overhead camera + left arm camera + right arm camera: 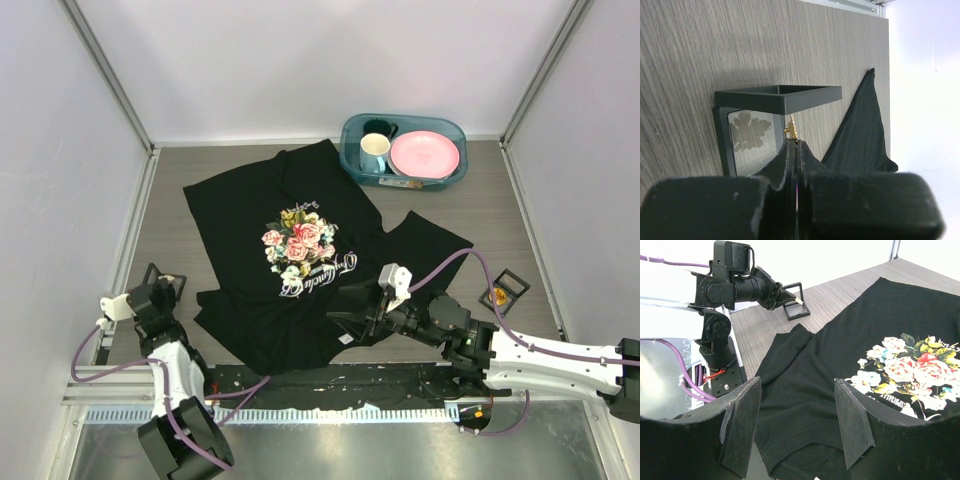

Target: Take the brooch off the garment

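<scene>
Brooch lies off garment, well apart from right gripper, jaws parted.

Bare table lay open to the right of the garment; a teal bin blocked the far right corner.

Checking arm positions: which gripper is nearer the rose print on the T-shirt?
Right. The right gripper is over the neck end of the T-shirt, close to the rose print; the left gripper is off it, beside a black frame.
</scene>
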{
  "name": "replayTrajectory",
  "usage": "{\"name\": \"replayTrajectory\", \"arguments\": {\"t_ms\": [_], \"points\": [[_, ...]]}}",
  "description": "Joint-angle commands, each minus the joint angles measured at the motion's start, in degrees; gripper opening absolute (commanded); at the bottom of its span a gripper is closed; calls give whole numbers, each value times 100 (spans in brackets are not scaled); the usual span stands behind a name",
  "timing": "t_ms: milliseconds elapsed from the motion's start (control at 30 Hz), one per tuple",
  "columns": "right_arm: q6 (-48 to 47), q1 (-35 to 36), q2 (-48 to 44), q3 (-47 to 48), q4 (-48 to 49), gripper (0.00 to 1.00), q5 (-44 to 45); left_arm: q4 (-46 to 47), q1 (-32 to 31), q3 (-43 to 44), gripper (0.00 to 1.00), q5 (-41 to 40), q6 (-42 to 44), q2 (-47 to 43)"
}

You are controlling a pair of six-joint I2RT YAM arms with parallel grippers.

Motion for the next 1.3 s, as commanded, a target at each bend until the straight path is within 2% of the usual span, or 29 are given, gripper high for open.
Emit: {"name": "replayTrajectory", "arguments": {"t_ms": [0,767,867,1100,1267], "points": [[48,-4,-71,7,240,65,-50,566,57,-135,0,-221,-21,7],[48,-4,-89,7,240,65,-94,1647,57,-215,0,-99,-100,1168],[39,-4,-98,-2,240,65,-85,1586,57,-224,0,-125,-127,1115],[57,-4,-115,-2,240,65,-129,717,57,-215,0,-353,-65,500],[66,-4,-133,-2,240,65,-146,628,57,-197,0,-345,-48,464]]}}
